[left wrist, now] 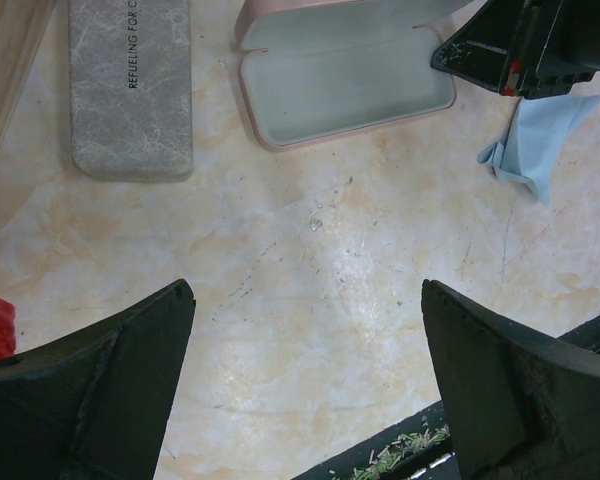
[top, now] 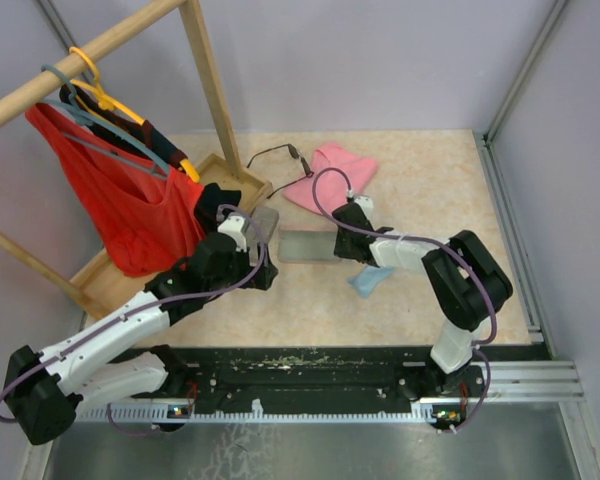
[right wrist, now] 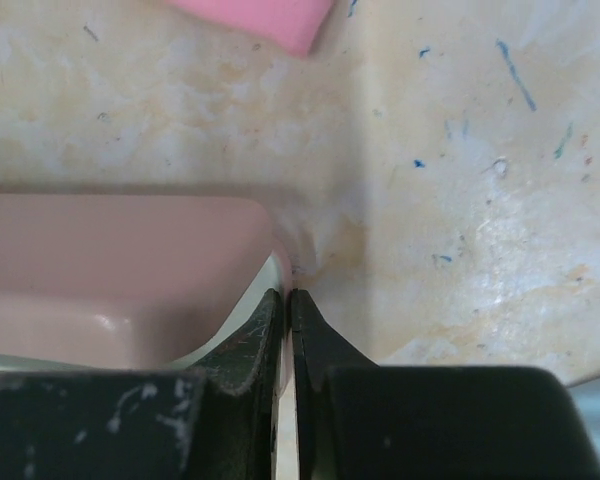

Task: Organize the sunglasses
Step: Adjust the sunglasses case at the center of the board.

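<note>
One pair of thin dark wire-framed sunglasses (top: pixel 277 154) lies at the back of the table, just left of a pink pouch (top: pixel 332 172). A pink case (top: pixel 308 246) lies open in the middle, its pale lining showing (left wrist: pixel 345 75). My right gripper (top: pixel 342 222) is at the case's right end. Its jaws (right wrist: pixel 288 292) are shut on the case's end wall, one finger inside and one outside. A shut grey case (left wrist: pixel 130 90) lies to the left of the pink one. My left gripper (left wrist: pixel 305 290) hangs open over bare table in front of both cases, holding nothing.
A light-blue cloth (top: pixel 368 280) lies crumpled in front of the right arm's wrist. A wooden rack (top: pixel 205 70) with hangers and a red garment (top: pixel 130 205) fills the left side, its base (top: pixel 225 180) on the table. A black rail (top: pixel 300 365) runs along the near edge.
</note>
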